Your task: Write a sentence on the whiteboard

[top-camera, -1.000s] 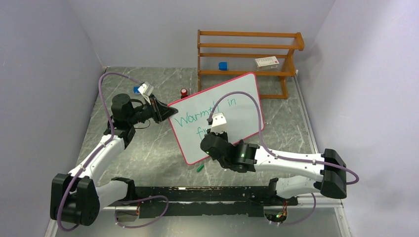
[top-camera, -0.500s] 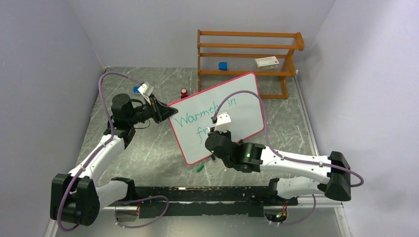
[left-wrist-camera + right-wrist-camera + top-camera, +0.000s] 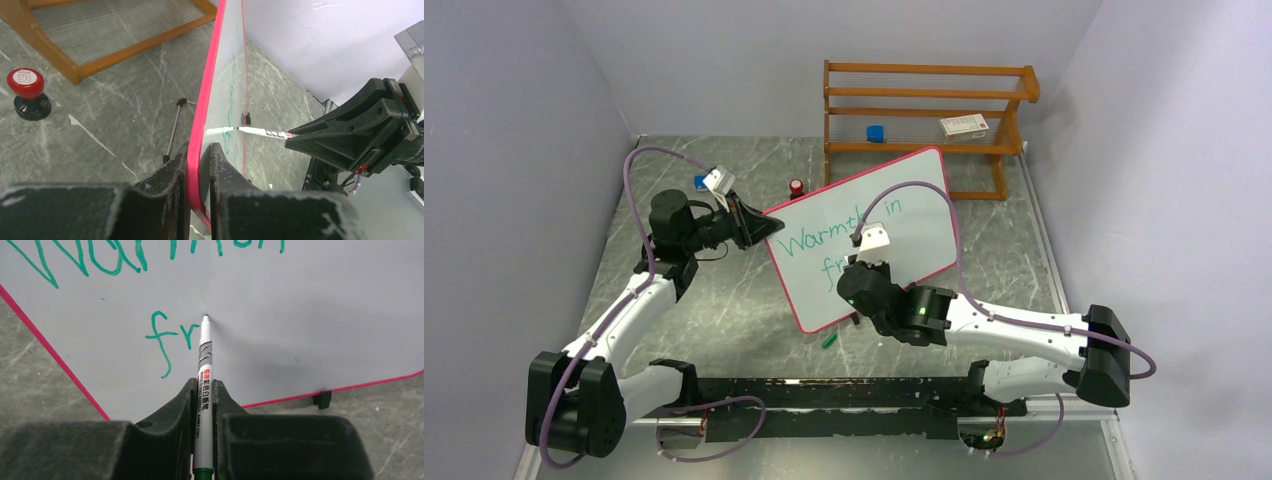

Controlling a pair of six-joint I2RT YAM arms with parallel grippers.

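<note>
Now: whiteboard stands tilted mid-table, just before wooden rack. Left gripper pinched tight on its pink edge. Right gripper clamped around marker; tip touching board just right of green "fr".

Your right gripper has shifted slightly to the right along the whiteboard over the last second, carrying the marker with it. Its white camera block now sits a little further right and higher over the board. The arm's elbow swung out toward the near right corner, then eased back a touch.
</note>
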